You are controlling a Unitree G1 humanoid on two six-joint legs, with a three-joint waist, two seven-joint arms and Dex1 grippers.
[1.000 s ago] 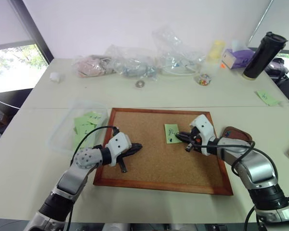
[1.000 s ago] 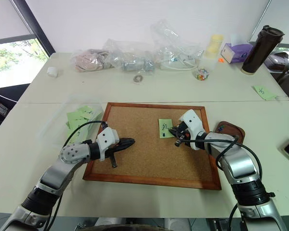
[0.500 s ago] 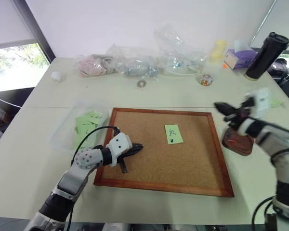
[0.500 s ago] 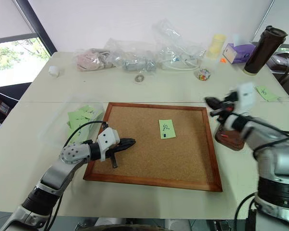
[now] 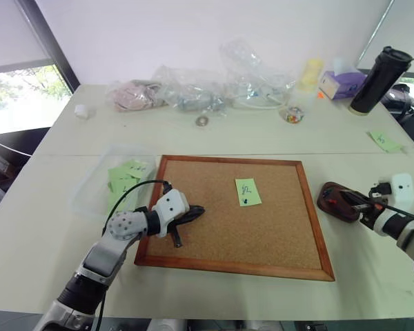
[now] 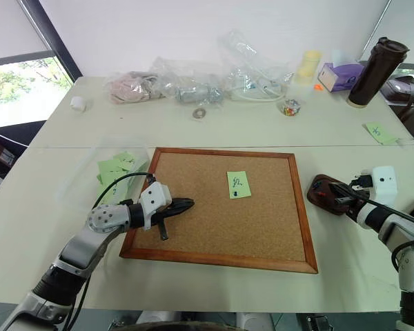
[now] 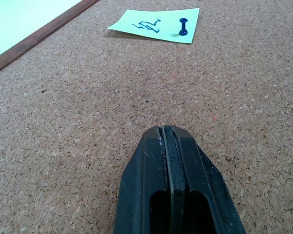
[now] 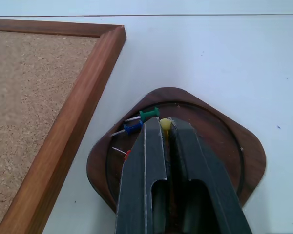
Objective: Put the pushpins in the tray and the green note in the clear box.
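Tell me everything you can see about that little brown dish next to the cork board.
The tray is a small, glossy dark brown dish, rounded, with a raised rim; it looks like wood. It sits flat on the pale table, just off the cork board's right frame. Green, blue and red pushpins lie inside. The right gripper is over it, jaws slightly parted around a yellow pin.

The green note (image 5: 248, 192) on the cork board (image 5: 214, 234) has blue pen marks that look like "12", though the writing is loose and could be something else. Another green note (image 5: 382, 141) lies far off at about two o'clock on the table (image 5: 214, 131); it has a small black mark too tiny to read.
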